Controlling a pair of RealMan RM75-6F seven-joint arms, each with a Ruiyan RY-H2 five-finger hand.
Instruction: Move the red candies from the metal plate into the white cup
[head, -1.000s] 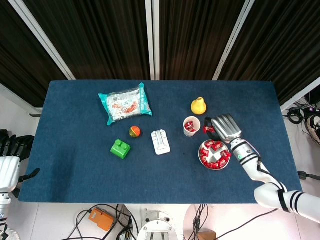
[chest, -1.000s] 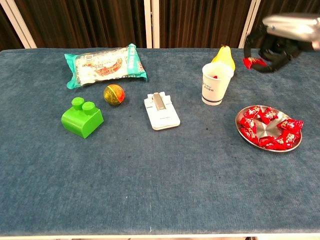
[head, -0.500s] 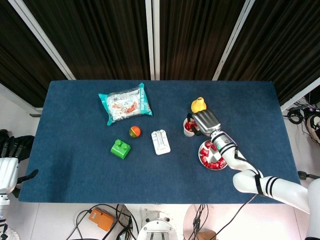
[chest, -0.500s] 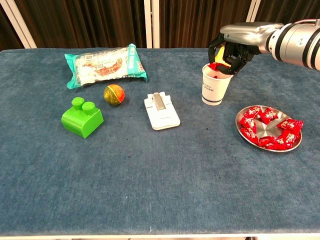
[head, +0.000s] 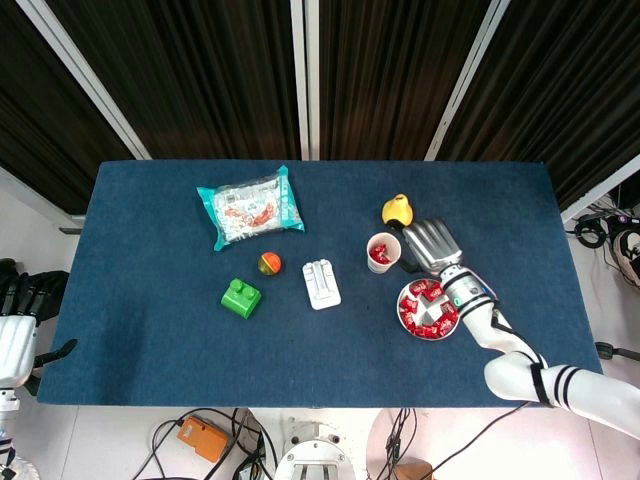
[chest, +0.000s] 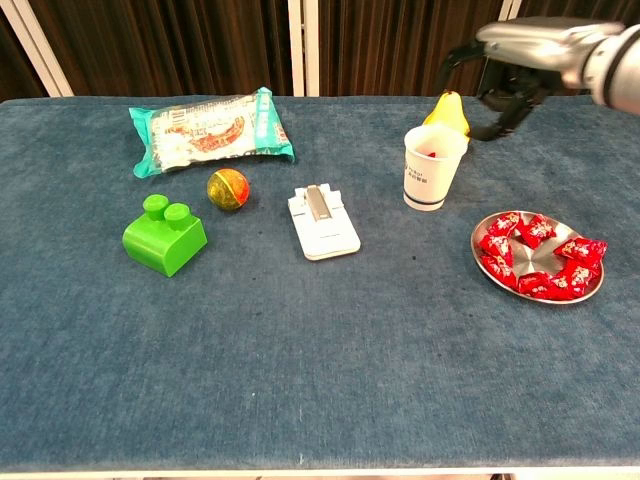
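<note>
The white cup (chest: 433, 166) (head: 382, 251) stands upright right of centre, with red candy showing inside it. Several red candies (chest: 543, 256) (head: 428, 307) lie on the metal plate (chest: 500, 275) (head: 404, 324), to the cup's right in the chest view. My right hand (chest: 512, 62) (head: 431, 244) hovers above and just right of the cup, fingers spread and curved downward, holding nothing. My left hand (head: 22, 297) hangs off the table's left edge, dark fingers together, and it is open.
A yellow pear (chest: 448, 108) stands right behind the cup. A white stapler-like block (chest: 322, 222), a red-green ball (chest: 228, 188), a green brick (chest: 164, 235) and a teal snack bag (chest: 208, 130) lie further left.
My right hand carried a red candy from right of the cup to over its mouth, let it go there, and has now lifted away to the right, empty.
</note>
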